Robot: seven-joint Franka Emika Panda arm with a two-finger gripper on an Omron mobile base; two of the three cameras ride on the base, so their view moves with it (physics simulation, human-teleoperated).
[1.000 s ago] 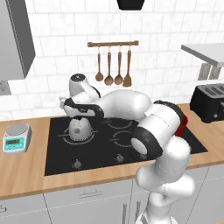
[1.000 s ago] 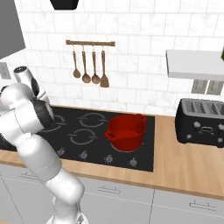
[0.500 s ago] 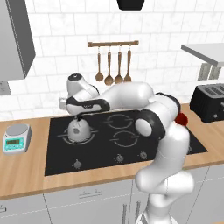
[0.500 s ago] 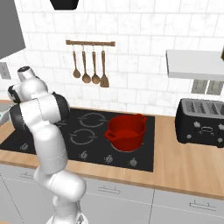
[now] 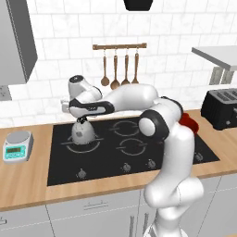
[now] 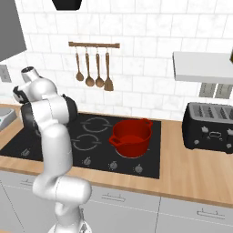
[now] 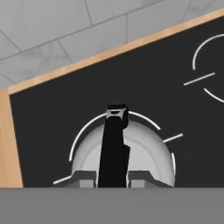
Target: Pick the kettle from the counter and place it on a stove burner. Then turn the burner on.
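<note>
The gripper (image 5: 81,119) is clamped on the dark arched handle of the kettle (image 5: 82,132), which is held just above a grey stove burner (image 5: 78,145) ring at the cooktop's (image 5: 60,172) near left. In the hand view, bare black glass lies around the kettle, with a strip of wooden counter (image 7: 11,144) bordering its edge. Farther right, the right base view shows a red pot (image 6: 132,137) and a black toaster (image 6: 210,127).

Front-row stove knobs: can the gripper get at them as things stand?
Probably not yet. The gripper is shut on the small silver-grey metal kettle; once it lets go, nothing stands over the small dark knobs.
</note>
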